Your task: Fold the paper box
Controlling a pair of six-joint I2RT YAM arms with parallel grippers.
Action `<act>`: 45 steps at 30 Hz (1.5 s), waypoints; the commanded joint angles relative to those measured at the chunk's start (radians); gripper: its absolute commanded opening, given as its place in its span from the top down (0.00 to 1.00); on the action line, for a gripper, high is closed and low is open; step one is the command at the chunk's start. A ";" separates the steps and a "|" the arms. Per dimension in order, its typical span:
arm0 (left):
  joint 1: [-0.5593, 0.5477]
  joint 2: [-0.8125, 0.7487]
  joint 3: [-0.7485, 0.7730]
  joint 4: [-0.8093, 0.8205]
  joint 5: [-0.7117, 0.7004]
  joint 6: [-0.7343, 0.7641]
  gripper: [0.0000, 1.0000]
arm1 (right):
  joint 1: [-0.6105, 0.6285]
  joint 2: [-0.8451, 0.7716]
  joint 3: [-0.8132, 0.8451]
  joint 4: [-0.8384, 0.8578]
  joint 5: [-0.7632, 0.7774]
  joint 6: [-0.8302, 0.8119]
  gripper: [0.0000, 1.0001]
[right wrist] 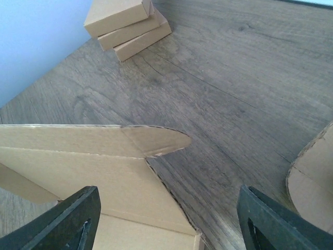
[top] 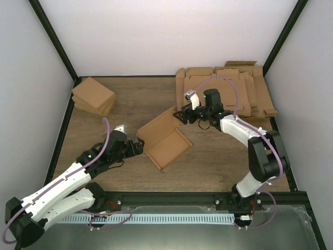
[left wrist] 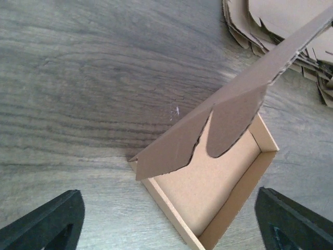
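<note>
Starting nearest, low left of the top view: wide-spread left jaws, pinching nothing, parked just beside the left end of the paper box (top: 169, 148). Sits mid-tabletop (top: 218, 161), long axis slanting from lower left to upper right, lid panel standing up along the upper-left edge. Further up — right jaws, spread too, gripping nothing, hovering at the lid's upper-right corner. Probably right for pushing the lid over, left for bracing. Farthest back: box stack (top: 93, 96) upper left, flat blanks (top: 250, 88) upper right.
</note>
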 commanded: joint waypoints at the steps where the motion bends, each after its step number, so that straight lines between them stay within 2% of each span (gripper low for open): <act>1: 0.005 0.040 -0.012 0.116 -0.003 0.007 0.13 | -0.004 0.058 0.064 0.020 -0.036 -0.080 0.28; 7: 0.005 0.093 0.013 0.140 -0.014 0.013 0.30 | -0.005 0.107 0.105 -0.002 -0.053 -0.135 0.39; 15: 0.004 0.169 0.015 0.186 0.022 -0.029 0.41 | 0.010 0.104 0.106 -0.011 -0.044 -0.150 0.68; 22: 0.004 0.204 0.023 0.203 0.003 -0.052 0.64 | 0.052 0.038 0.043 -0.012 -0.007 -0.127 0.77; 27: 0.003 0.228 0.027 0.212 -0.018 -0.041 0.66 | 0.104 -0.010 0.008 -0.013 0.078 -0.094 0.85; 32: 0.003 0.256 0.044 0.224 -0.039 -0.032 0.77 | 0.143 -0.071 -0.058 0.016 0.150 -0.020 0.93; 34: 0.004 0.270 0.054 0.227 -0.046 -0.040 0.78 | 0.167 -0.099 -0.086 0.031 0.190 0.029 0.95; 45: 0.005 0.390 0.183 0.280 -0.167 -0.008 0.78 | 0.288 -0.266 -0.304 0.218 0.434 0.237 0.95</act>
